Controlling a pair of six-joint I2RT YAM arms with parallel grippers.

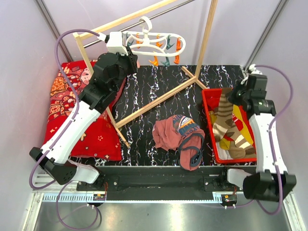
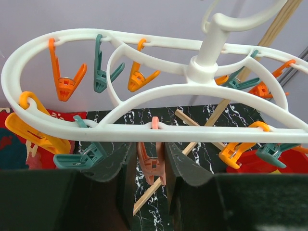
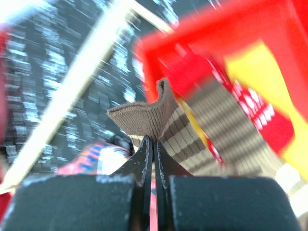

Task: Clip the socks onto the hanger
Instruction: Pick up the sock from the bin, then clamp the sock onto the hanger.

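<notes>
While left gripper [image 2: 150, 151] pinches a peg [image 2: 153, 169], right gripper [image 3: 154, 144] clamps sock [image 3: 143, 118] above marbled table [image 1: 159, 86].

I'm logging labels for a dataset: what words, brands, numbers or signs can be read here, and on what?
No text is readable in any view.
red sock: white marks, too blurred to read.
rust garment: blue-grey print, too small to read.
cushion: cartoon print, no legible words.
hanger and pegs: no markings visible.

The left arm [image 1: 72, 130] stretches far up and back. The left gripper [image 2: 150, 155] has its jaws pinching a pink peg [image 2: 152, 168]. The right arm [image 1: 263, 134] bends upward. The right gripper [image 3: 154, 144] has its jaws squeezed tight on a striped sock [image 3: 144, 118].
</notes>
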